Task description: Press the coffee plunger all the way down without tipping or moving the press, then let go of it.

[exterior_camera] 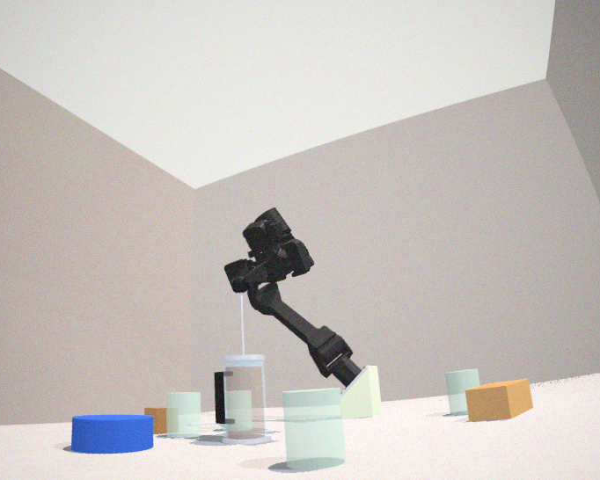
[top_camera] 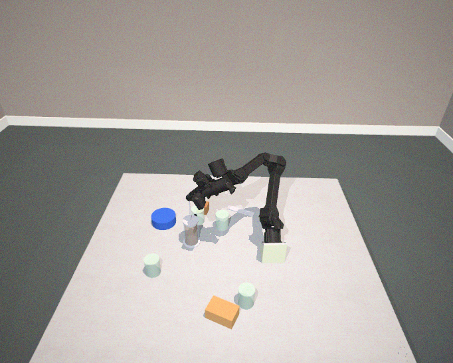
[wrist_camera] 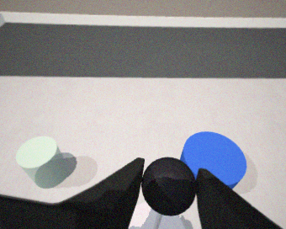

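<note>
Between the two dark fingers in the wrist view sits the black plunger knob [wrist_camera: 169, 185], pinched on both sides w/ no gap showing. So the gripper [wrist_camera: 169, 178] is clamped on the knob, not spread.

Knob is at the top of a thin pale rod [exterior_camera: 242, 323] that runs straight down into the coffee press [exterior_camera: 244, 397], approx. vertical in the exterior view. Rod is long above the lid, i.e. plunger is up. Press stands upright on the white table [top_camera: 316, 273], glass body w/ black handle [exterior_camera: 219, 396] on its side.

Gripper [exterior_camera: 237, 279] hangs directly above the press, well apart from the lid.

Near the press: blue disc [top_camera: 163, 219] just beside it, pale green cylinder [top_camera: 221, 219] on the other side.
</note>
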Controlling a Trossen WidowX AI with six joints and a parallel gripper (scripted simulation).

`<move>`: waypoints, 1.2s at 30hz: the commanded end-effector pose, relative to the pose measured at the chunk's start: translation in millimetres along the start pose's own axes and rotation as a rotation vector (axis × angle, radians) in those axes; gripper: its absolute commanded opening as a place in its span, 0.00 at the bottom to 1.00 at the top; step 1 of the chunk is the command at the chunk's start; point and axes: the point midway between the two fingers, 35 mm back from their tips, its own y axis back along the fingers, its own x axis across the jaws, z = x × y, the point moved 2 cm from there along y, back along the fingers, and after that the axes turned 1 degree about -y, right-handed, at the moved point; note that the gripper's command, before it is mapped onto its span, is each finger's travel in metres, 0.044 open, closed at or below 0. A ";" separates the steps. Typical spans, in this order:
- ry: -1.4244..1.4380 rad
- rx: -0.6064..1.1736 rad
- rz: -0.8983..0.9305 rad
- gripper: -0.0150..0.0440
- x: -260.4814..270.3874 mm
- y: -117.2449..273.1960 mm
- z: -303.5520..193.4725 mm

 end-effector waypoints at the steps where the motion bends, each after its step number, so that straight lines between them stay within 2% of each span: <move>1: 0.007 0.003 -0.002 0.46 0.5 -0.6 -1.7; 36: 0.005 0.008 0.002 0.46 4.0 -34.3 -44.9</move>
